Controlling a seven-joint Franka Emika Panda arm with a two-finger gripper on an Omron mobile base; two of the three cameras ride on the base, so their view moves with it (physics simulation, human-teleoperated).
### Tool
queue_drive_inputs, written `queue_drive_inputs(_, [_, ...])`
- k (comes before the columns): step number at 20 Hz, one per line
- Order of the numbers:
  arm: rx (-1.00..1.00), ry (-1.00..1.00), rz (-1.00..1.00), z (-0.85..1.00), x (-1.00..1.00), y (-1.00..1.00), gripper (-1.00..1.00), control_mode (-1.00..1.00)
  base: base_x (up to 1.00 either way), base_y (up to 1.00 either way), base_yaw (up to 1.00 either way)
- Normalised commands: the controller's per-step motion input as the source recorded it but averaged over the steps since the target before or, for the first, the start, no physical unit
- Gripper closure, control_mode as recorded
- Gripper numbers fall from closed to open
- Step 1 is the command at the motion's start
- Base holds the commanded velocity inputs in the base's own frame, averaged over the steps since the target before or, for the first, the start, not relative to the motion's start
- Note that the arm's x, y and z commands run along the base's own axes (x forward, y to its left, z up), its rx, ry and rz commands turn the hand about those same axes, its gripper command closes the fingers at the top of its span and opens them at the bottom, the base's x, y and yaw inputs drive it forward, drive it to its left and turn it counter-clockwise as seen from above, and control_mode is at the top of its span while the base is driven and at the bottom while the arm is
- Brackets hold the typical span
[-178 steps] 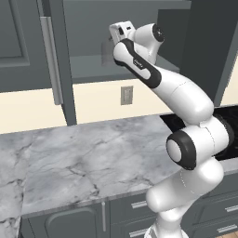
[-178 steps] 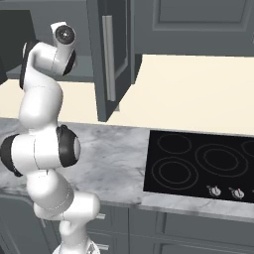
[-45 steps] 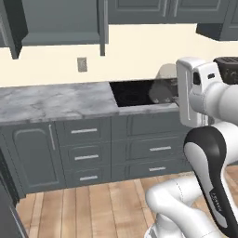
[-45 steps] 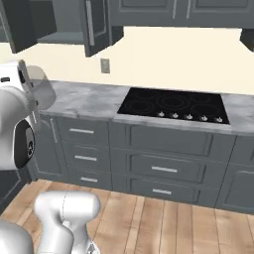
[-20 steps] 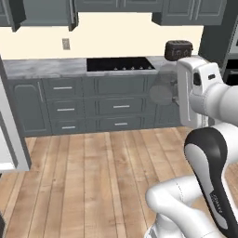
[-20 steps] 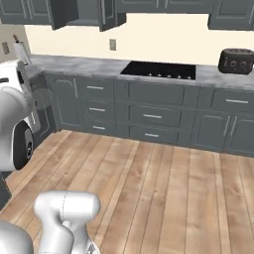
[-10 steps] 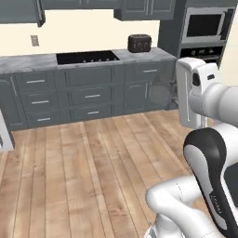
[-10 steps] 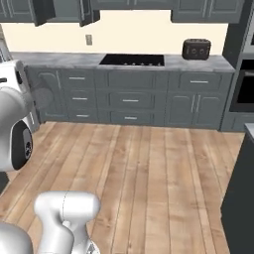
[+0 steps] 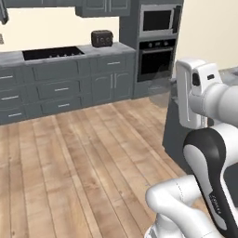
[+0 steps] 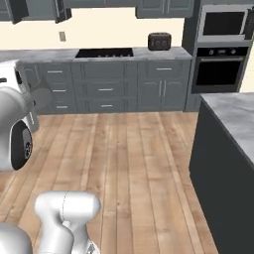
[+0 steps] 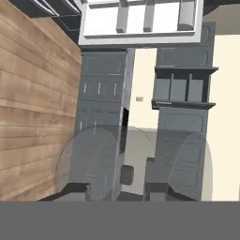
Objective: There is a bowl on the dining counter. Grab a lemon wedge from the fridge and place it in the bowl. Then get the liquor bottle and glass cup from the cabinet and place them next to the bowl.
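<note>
Left base view: the glass cup point(image 9: 160, 86) hangs clear and faint in the air just left of the white arm point(image 9: 201, 100), in front of the oven point(image 9: 156, 56).
Right base view: the glass cup point(image 10: 43, 97) shows beside the arm, above the wooden floor point(image 10: 129, 158); a marble-topped counter point(image 10: 232, 118) stands at right.
Hand view: the gripper point(image 11: 117, 188) has its jaws pinching the glass cup point(image 11: 93, 154), whose wall surrounds the fingertips point(image 11: 75, 189).

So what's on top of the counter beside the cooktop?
A dark toaster stands on the counter, to the right of the cooktop. The bit of wall behind it is bare.
</note>
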Motion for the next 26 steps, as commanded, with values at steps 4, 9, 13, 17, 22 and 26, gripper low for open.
queue_drive_inputs(4, [0.00, 0.00, 0.00, 0.00, 0.00, 0.00, 1.00, 1.00, -1.00, -0.34, -0.22])
queue_drive_inputs(9, [0.00, 0.00, 0.00, 0.00, 0.00, 0.00, 1.00, 1.00, -1.00, -0.77, -0.12])
queue_drive_inputs(13, [0.00, 0.00, 0.00, 0.00, 0.00, 0.00, 1.00, 1.00, -0.52, -1.00, -0.04])
queue_drive_inputs(17, [0.00, 0.00, 0.00, 0.00, 0.00, 0.00, 1.00, 1.00, -0.11, -1.00, 0.00])
queue_drive_inputs(22, [0.00, 0.00, 0.00, 0.00, 0.00, 0.00, 1.00, 1.00, 0.00, -1.00, 0.00])
queue_drive_inputs(26, [0.00, 0.00, 0.00, 0.00, 0.00, 0.00, 1.00, 1.00, 0.00, -1.00, 0.00])
